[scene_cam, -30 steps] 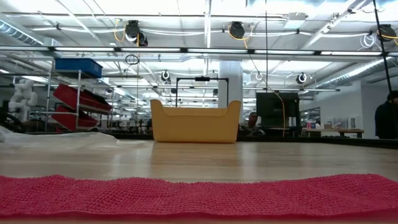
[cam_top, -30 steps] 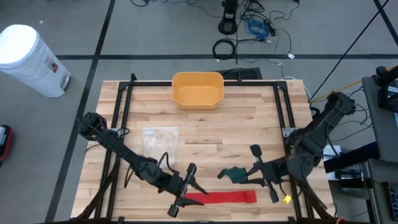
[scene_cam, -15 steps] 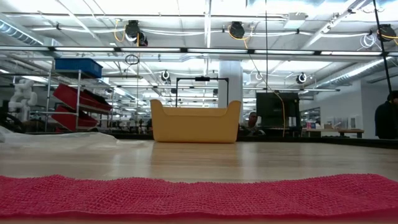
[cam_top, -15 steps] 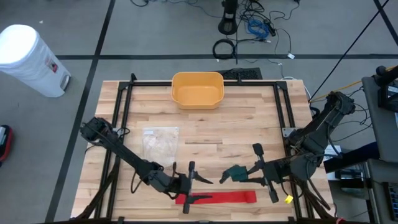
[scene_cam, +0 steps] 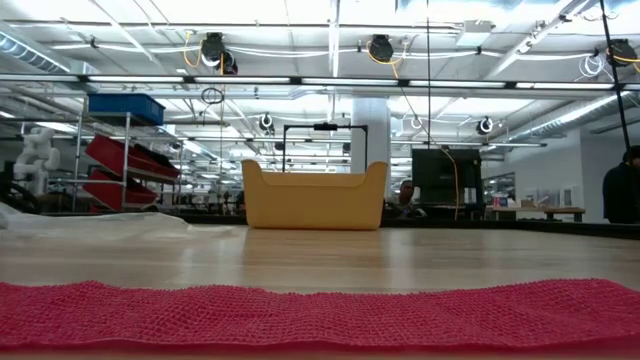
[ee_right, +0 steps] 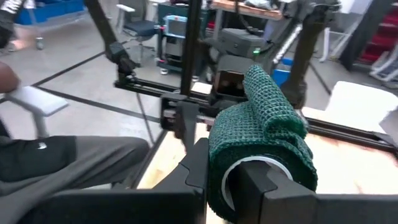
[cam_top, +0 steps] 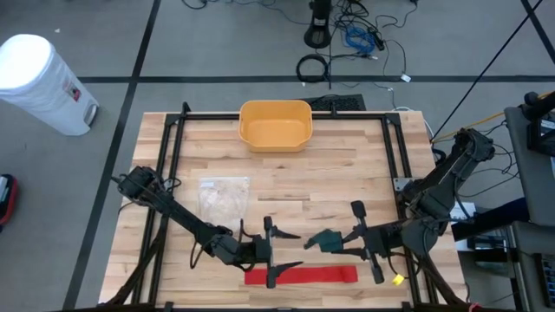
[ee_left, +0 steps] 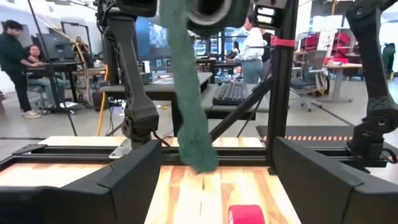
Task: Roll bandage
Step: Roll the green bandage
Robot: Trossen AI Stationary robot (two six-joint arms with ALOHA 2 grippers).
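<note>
A wooden table (cam_top: 347, 173) carries everything. On it lie a yellow bin (cam_top: 275, 125), a clear plastic bag (cam_top: 223, 196) and a flat red bandage (cam_top: 303, 276).

No text, label, brand, number or sign can be read in any of the views. The white bin (cam_top: 42, 80) on the floor beside the table carries a small red mark, too small to make out.
</note>
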